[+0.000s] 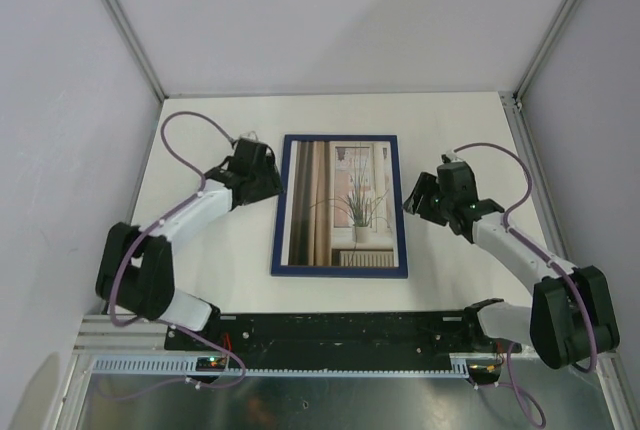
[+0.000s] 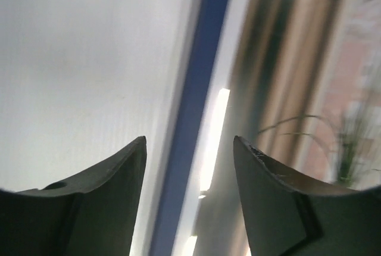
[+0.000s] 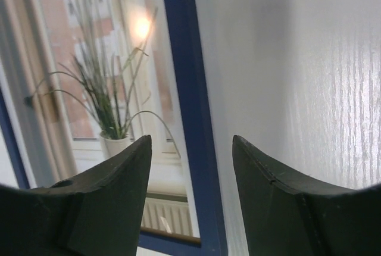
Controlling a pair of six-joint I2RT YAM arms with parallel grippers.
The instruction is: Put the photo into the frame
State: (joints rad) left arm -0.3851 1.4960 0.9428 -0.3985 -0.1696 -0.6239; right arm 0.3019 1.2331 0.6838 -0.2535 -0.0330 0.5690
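Note:
The navy blue frame [image 1: 278,212] lies flat, front up, in the middle of the white table. The photo [image 1: 340,205] of a potted plant at a window with brown curtains shows inside it. My left gripper [image 1: 268,178] is open and empty, its fingers straddling the frame's left edge [image 2: 196,107] just above it. My right gripper [image 1: 412,197] is open and empty, its fingers straddling the frame's right edge [image 3: 189,119]. The photo also shows in the left wrist view [image 2: 297,89] and in the right wrist view [image 3: 101,83].
The white table [image 1: 210,270] is walled by grey panels at the back and sides. A black rail [image 1: 330,330] with the arm bases runs along the near edge.

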